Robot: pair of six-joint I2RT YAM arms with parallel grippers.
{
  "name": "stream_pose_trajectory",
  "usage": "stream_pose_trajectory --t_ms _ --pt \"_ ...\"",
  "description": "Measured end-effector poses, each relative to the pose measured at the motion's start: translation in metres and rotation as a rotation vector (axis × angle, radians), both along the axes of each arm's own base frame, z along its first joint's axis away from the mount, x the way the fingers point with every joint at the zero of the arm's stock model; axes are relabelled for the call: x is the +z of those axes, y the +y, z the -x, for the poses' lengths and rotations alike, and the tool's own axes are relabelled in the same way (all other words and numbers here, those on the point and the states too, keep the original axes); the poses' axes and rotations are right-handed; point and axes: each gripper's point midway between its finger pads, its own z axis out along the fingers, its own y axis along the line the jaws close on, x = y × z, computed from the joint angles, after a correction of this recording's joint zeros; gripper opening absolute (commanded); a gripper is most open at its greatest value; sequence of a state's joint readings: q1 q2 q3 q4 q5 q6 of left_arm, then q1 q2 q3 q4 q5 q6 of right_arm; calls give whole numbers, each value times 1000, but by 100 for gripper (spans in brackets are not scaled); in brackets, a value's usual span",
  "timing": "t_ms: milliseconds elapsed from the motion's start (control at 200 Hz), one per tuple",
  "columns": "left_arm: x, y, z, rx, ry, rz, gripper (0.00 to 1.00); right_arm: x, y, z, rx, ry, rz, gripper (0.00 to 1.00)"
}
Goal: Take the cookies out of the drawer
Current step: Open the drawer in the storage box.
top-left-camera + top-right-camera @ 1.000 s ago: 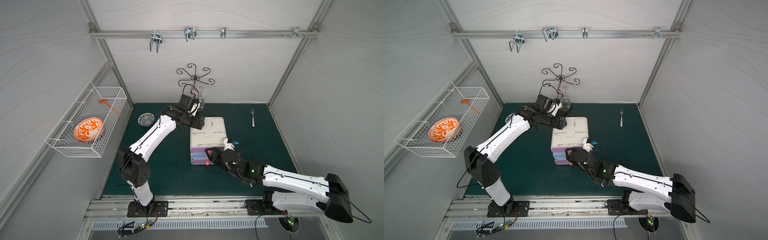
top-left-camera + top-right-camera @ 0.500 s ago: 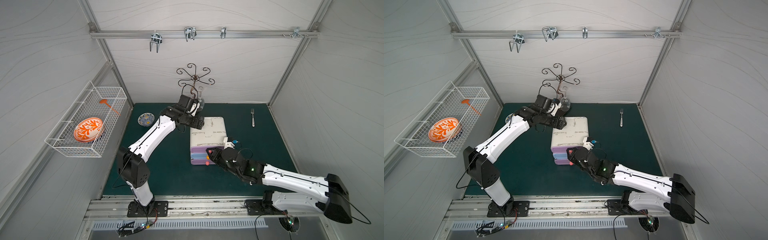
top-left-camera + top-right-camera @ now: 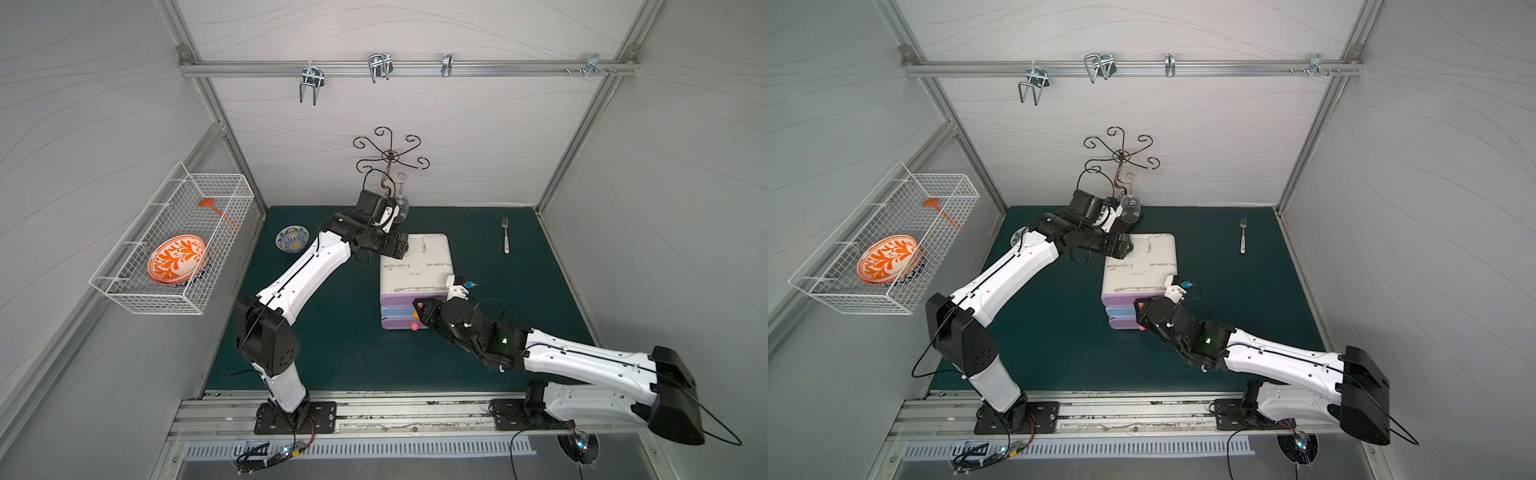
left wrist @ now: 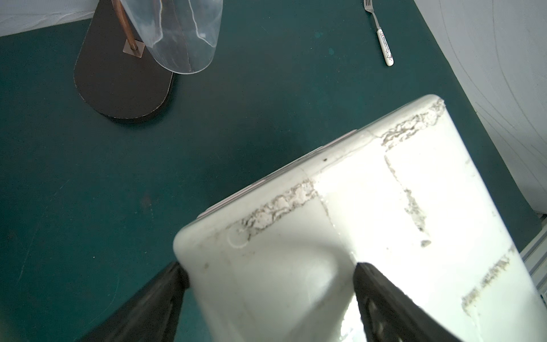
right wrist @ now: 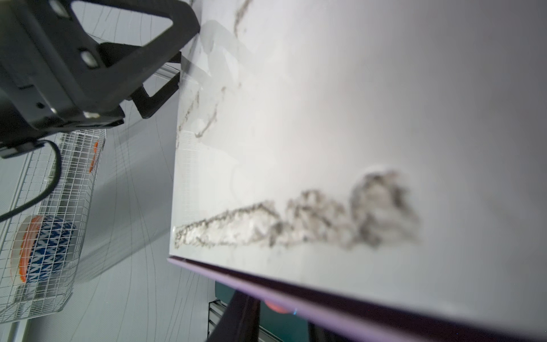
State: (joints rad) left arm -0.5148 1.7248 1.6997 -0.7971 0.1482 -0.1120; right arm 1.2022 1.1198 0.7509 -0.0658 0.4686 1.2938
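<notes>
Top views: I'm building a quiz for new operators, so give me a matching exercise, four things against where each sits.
1 fork
2 orange plate
3 blue bowl
4 wine glass

A in the wire basket
B hanging on the stand
C on the mat, far right
D on the mat, far left

Pairs: 1-C, 2-A, 3-D, 4-B
</notes>
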Motion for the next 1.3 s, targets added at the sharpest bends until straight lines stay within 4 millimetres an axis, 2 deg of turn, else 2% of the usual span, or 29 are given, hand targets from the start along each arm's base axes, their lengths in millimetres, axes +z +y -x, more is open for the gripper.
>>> stream_pose_trajectory --t_ms 155,430,710,985,1295 --pt "0 0 0 1 0 0 93 -1 0 17 16 -8 25 17" --pt "-1 0 0 5 1 3 93 0 -4 58 75 -5 55 17" --pt "-2 1 1 15 -4 17 93 -9 -5 96 109 2 81 18" --pt "-1 0 0 22 -6 26 93 -9 -5 115 102 5 89 19" --pt "-1 1 2 43 0 45 96 -12 -7 120 81 23 85 21"
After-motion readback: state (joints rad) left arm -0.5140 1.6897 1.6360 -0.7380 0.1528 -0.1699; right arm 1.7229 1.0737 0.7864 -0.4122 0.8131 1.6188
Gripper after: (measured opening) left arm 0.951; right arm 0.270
